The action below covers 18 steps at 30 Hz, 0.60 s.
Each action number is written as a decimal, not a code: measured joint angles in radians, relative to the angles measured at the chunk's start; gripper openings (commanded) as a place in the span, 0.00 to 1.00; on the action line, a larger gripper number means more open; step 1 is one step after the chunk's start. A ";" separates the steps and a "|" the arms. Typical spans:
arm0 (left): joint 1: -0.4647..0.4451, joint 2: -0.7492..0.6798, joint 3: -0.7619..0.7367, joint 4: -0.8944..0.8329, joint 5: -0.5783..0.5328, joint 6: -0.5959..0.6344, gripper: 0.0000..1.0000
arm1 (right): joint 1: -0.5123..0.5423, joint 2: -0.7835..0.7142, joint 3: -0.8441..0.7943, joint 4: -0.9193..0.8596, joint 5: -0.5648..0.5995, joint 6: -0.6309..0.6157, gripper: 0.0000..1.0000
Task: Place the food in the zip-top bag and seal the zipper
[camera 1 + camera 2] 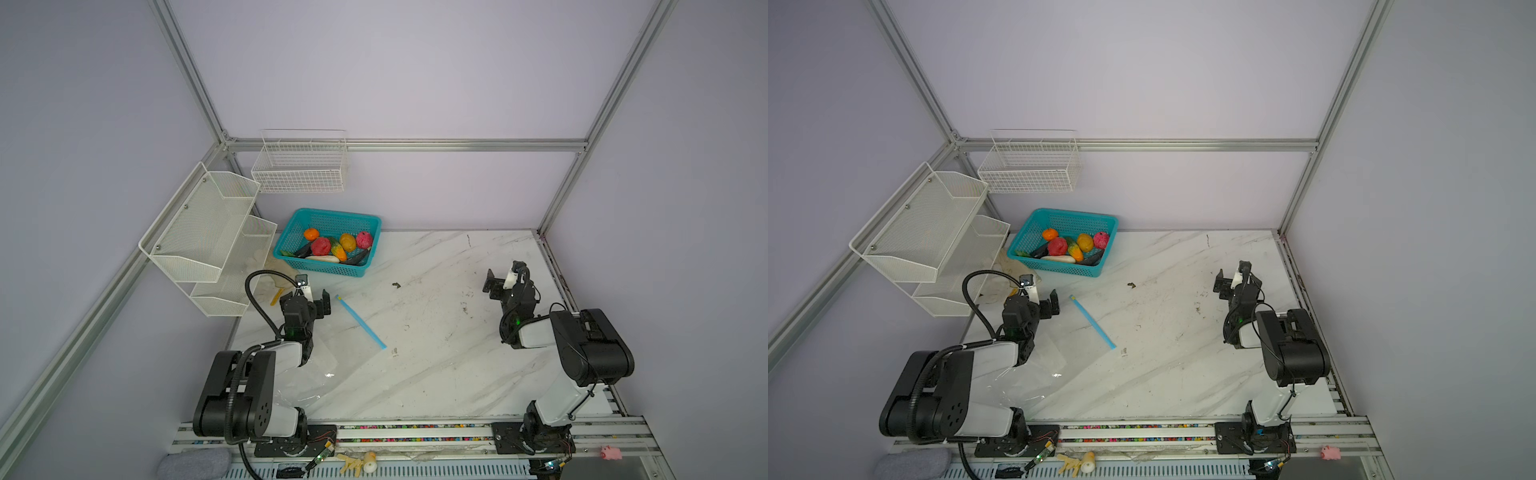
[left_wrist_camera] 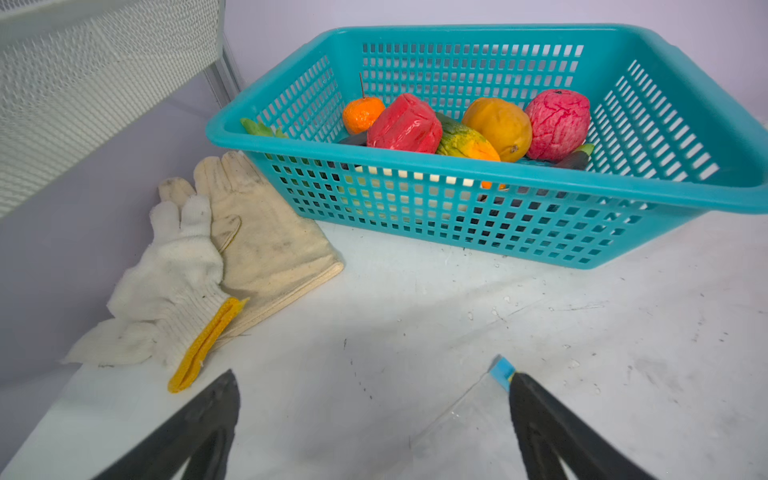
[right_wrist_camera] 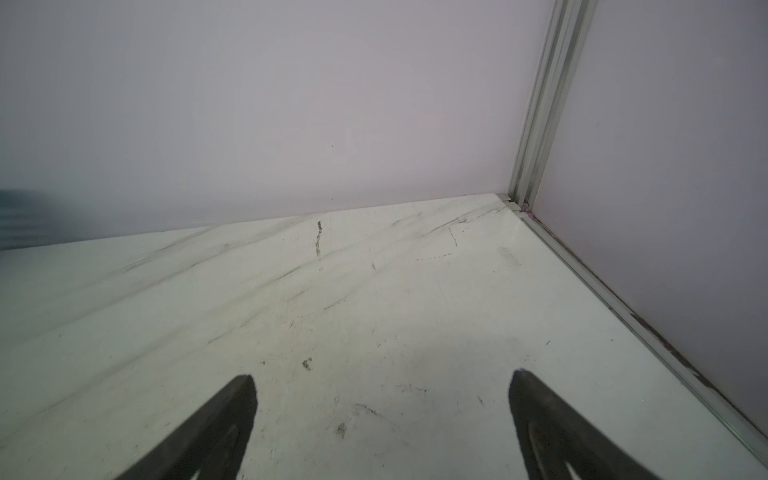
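Sitting at the back left of the tabletop, the teal basket has all the food piled in it. Orange, red, yellow-orange and pink pieces are on top, with a green-and-orange one wedged between them. A long white piece and dark purple ones lie along the near wall.

The zip-top bag lies flat and clear on the tabletop, nearer the front and partly under the left arm. Its light-blue zipper runs as a slanted line from near the basket toward the middle.

Left jaws: spread wide, nothing between them, hanging just beside the zipper's far end. In the left wrist view one fingertip overlaps that blue end, and whether it touches I cannot tell.

Right jaws, well over on the right side, are wide apart too and empty above bare tabletop.

Around the edges, a pair of pale gloves lies beside the basket's left corner. A white mesh rack and a wire basket hang on the walls behind.
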State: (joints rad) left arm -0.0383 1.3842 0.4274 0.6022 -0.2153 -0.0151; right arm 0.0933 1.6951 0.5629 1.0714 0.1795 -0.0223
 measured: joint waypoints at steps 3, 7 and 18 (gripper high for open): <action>-0.034 -0.039 0.088 -0.173 -0.037 -0.005 1.00 | 0.017 -0.032 0.106 -0.129 0.043 0.037 0.98; -0.057 -0.054 0.216 -0.388 -0.084 -0.049 1.00 | 0.090 -0.107 0.127 -0.203 0.094 0.061 0.98; -0.089 0.141 0.636 -0.891 -0.080 -0.237 1.00 | 0.233 -0.042 0.219 -0.336 -0.088 0.306 0.98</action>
State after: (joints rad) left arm -0.1276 1.5249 1.0630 -0.2890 -0.2958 -0.2516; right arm 0.3264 1.6535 0.7822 0.7357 0.0917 0.2832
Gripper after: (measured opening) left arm 0.999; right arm 0.976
